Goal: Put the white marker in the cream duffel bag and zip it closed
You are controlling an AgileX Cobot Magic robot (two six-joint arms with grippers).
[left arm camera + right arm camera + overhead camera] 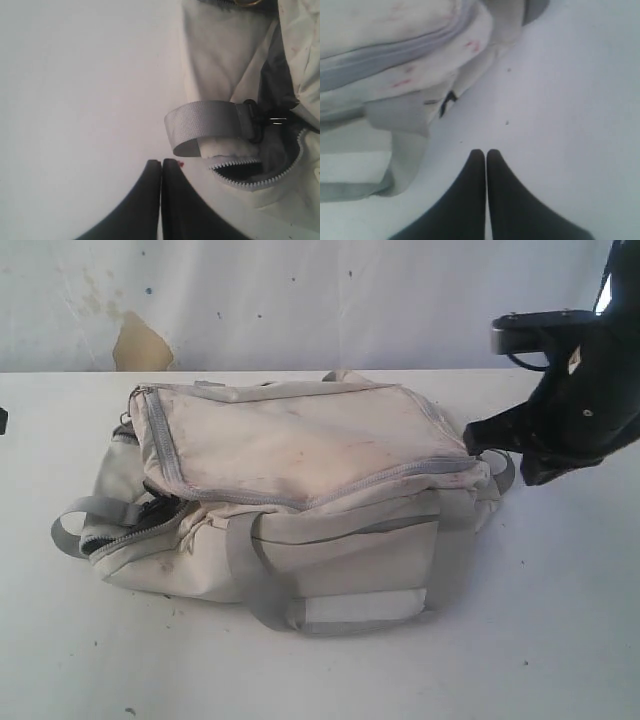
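Note:
The cream duffel bag (290,490) lies on the white table, its top flap's grey zipper (385,478) run shut. At its left end a side zipper (140,528) gapes, showing a dark opening (240,171) beside a grey strap loop (200,125). The white marker is out of view. My left gripper (161,162) is shut with nothing between its fingers, over bare table just off that strap loop. My right gripper (485,152) is shut and empty too, above the table by the bag's right end (420,75); in the exterior view its black arm (560,410) hangs at that end.
The white tabletop (540,620) spreads in front of and to the right of the bag. A stained white wall (300,300) with a tan patch (140,345) stands behind. Grey carry handles (260,580) hang on the bag's front.

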